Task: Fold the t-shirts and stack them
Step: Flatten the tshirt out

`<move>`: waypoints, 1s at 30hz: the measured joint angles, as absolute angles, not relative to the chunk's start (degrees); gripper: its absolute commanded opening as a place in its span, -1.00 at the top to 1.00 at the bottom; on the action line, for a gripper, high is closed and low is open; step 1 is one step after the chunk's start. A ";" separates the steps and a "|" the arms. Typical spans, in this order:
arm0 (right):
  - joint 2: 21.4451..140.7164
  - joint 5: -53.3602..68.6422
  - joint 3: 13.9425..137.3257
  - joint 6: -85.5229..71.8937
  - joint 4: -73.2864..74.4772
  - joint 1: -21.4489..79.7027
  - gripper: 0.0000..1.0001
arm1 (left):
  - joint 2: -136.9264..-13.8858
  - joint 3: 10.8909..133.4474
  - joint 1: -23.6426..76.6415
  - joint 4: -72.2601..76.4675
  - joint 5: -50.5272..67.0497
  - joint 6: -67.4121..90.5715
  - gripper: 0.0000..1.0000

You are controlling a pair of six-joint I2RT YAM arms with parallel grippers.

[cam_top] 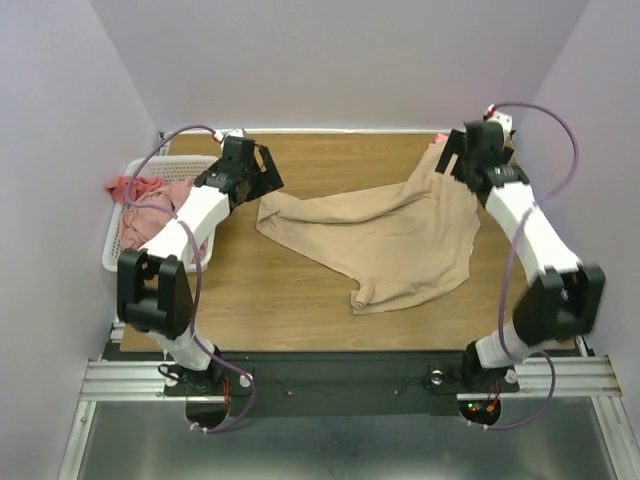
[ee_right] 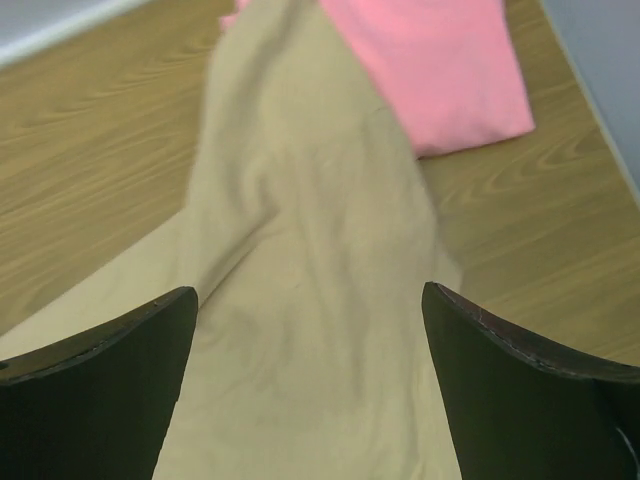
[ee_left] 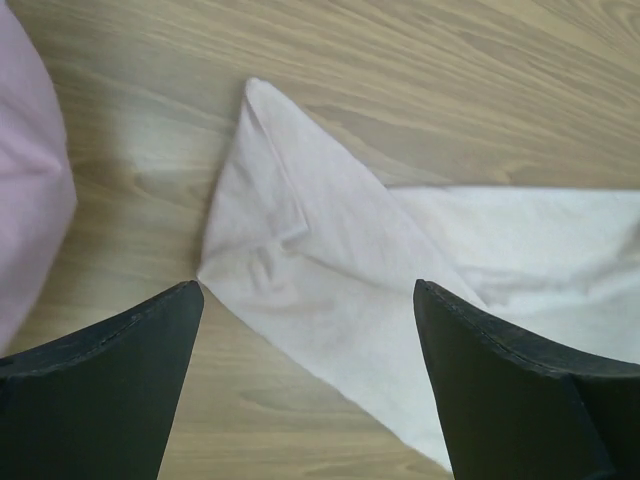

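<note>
A large tan t-shirt (cam_top: 400, 240) lies loosely spread and rumpled across the middle of the wooden table. One corner (ee_left: 290, 230) points toward the left arm. My left gripper (cam_top: 262, 172) hovers just above that corner, open, with nothing between its fingers (ee_left: 120, 370). At the shirt's far right end my right gripper (cam_top: 447, 160) is open too, and the tan cloth (ee_right: 300, 300) lies below its spread fingers (ee_right: 520, 390). A folded bright pink t-shirt (ee_right: 440, 70) rests at the back right, partly under the tan one. Salmon-red and dusty-pink shirts (cam_top: 145, 195) sit bunched in the basket.
A white mesh basket (cam_top: 110, 255) stands at the table's left edge beside the left arm. Pale lilac walls close in the table on the left, the back and the right. Bare wood (cam_top: 280, 300) shows in front of the tan shirt.
</note>
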State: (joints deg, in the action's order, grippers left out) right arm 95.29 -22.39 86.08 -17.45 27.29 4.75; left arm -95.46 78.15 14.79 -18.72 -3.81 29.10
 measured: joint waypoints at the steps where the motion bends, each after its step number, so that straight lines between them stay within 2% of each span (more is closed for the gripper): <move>1: 90.02 -21.19 81.54 -18.76 27.24 5.82 -1.00 | -93.38 76.53 15.51 -18.94 -4.08 29.21 -0.97; 5: 69.08 -15.46 64.66 -25.23 25.87 15.75 -1.00 | -89.10 71.44 18.74 -17.93 -6.96 29.50 -0.97; 9: 59.61 -7.03 51.68 -31.09 25.19 21.23 -1.00 | -93.30 70.83 20.36 -18.96 -11.88 29.21 -0.93; 12: 59.31 -4.40 43.31 -34.09 26.70 21.26 -1.00 | -99.68 71.33 20.43 -19.51 -14.00 28.47 -0.92; 17: 58.54 -3.01 39.18 -36.29 29.76 21.26 -1.00 | -111.74 76.27 20.40 -20.95 -14.92 26.70 -0.89; 21: 58.30 -2.94 39.27 -36.27 29.54 21.26 -1.00 | -113.25 81.45 20.32 -21.47 -16.80 25.71 -0.83; 25: 58.35 -2.94 39.27 -36.25 29.58 21.26 -1.00 | -114.43 84.82 19.22 -22.17 -18.28 25.21 -0.61; 30: 58.28 -3.60 39.27 -36.25 29.61 21.26 -1.00 | -115.68 84.99 16.12 -22.59 -17.93 24.40 -0.57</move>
State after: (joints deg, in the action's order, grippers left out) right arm 58.28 -3.60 39.27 -36.25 29.61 21.26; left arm -115.68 84.99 16.12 -22.59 -17.93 24.40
